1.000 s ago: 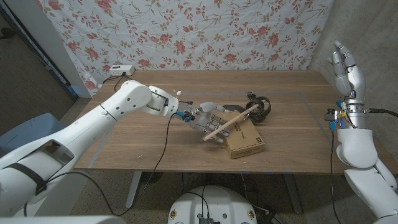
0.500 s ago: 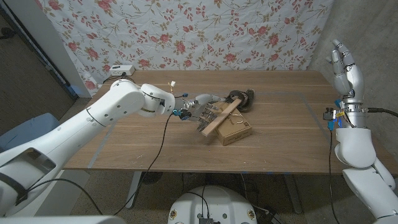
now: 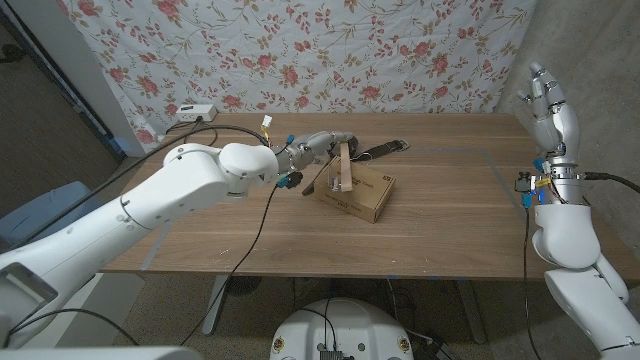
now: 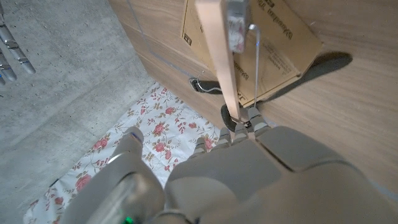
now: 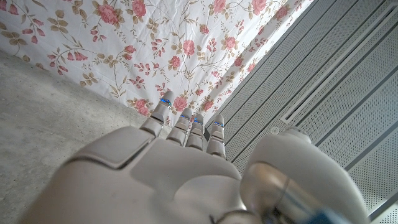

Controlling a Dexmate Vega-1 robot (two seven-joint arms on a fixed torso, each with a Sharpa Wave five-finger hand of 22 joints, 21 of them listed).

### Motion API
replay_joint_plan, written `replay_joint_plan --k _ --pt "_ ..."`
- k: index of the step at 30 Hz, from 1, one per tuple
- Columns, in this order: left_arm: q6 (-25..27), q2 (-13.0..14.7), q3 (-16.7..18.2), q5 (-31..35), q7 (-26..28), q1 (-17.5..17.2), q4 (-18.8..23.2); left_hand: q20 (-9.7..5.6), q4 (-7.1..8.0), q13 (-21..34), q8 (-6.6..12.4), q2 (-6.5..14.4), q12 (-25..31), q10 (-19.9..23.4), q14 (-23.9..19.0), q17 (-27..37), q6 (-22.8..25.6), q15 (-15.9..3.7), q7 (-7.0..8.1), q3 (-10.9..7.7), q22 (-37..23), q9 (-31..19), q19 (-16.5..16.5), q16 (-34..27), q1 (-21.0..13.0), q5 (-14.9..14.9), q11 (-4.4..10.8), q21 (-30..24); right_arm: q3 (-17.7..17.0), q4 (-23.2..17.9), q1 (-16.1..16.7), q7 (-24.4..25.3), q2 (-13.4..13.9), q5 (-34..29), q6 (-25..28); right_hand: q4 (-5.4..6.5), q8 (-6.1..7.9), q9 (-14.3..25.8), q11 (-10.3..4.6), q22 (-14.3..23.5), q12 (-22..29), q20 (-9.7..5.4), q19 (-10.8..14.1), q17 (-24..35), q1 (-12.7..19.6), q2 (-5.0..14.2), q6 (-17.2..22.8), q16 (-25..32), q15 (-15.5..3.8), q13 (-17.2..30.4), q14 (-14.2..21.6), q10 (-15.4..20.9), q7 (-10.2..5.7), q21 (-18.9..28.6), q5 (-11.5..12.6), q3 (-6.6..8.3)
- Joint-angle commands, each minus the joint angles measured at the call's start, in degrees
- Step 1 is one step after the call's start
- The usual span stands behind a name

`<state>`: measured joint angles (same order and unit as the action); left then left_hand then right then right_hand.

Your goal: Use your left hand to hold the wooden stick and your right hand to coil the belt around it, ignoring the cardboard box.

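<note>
A wooden table carries a cardboard box; behind the box lies a dark belt, and far left a white power strip.

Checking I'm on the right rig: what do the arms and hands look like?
Glossy white rounded arm shells. Left hand and right hand have silver-grey fingers with small blue marks. Black cables and blue connectors hang at both wrists.

The head camera looks down on the wooden table from above. The left wrist camera sits very close behind the left hand and shares the cardboard box. The right wrist camera faces the floral curtain, at 12 o'clock from the head.
</note>
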<state>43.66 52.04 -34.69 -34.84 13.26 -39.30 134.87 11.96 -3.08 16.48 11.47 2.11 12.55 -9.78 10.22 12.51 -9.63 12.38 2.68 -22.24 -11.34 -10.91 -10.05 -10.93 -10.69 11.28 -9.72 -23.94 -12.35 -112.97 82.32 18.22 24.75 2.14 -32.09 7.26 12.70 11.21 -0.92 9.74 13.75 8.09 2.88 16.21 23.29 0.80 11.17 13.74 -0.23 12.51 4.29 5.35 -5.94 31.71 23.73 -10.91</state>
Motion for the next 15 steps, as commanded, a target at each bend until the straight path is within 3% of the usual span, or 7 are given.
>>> replay_joint_plan --k 1,6,10,15 --pt "-9.32 1.67 -0.41 17.17 4.12 -4.69 3.23 0.0 0.01 -0.12 0.36 -0.22 0.02 -15.19 16.08 0.06 -16.24 -0.12 0.81 0.45 -0.27 0.03 -17.63 -0.02 0.68 0.37 1.06 0.52 1.03 -1.97 1.07 0.88 -1.27 0.0 0.76 0.16 -0.15 -0.07 0.13 0.13 -0.38 0.23 0.5 0.02 -0.14 0.21 0.57 -0.08 0.42 0.04 0.32 0.72 0.01 -0.41 0.27 -0.51" --pt "-15.83 1.68 0.79 22.75 5.22 -7.87 2.08 -0.3 0.02 -0.3 0.57 -0.57 0.42 -14.44 16.04 -0.02 -15.17 -0.31 1.35 0.87 -0.28 0.09 -17.48 -0.24 1.0 0.46 1.38 0.61 1.38 -2.98 1.69 1.3 -1.81 -0.37 1.11 0.18 -0.2 -0.08 0.1 0.13 -0.39 0.19 0.59 -0.08 -0.22 0.25 0.62 -0.03 0.22 0.01 0.52 0.87 0.0 -0.53 0.27 -0.59" --pt "-24.72 0.74 2.99 24.92 5.6 -11.22 -0.59 -2.03 -0.11 -0.7 1.31 -0.83 1.12 -12.81 14.71 -0.34 -11.99 -1.58 1.97 1.33 -0.21 0.18 -14.87 -0.78 1.21 0.66 1.78 -0.13 1.71 -3.27 2.02 1.38 -2.09 -1.04 0.29 0.17 -0.29 -0.08 0.49 0.14 -0.39 0.04 0.91 -0.38 -0.3 0.33 0.78 -0.31 -1.47 -0.08 0.09 1.29 -0.01 -0.82 0.29 -0.75" --pt "-36.11 -1.54 4.96 28.31 6.7 -15.08 -4.46 -2.57 -0.26 -1.2 2.03 -0.67 1.97 -10.42 13.45 -0.77 -8.25 -3.39 2.79 1.58 -0.06 0.3 -13.98 -1.03 1.24 0.81 2.53 -0.12 2.63 -3.07 2.07 1.49 -2.55 -1.66 -0.11 0.14 -0.28 -0.08 0.63 0.15 -0.39 -0.08 1.07 -0.61 -0.29 0.4 1.03 -0.56 -2.04 -0.13 -0.31 1.55 -0.02 -1.03 0.31 -0.84"
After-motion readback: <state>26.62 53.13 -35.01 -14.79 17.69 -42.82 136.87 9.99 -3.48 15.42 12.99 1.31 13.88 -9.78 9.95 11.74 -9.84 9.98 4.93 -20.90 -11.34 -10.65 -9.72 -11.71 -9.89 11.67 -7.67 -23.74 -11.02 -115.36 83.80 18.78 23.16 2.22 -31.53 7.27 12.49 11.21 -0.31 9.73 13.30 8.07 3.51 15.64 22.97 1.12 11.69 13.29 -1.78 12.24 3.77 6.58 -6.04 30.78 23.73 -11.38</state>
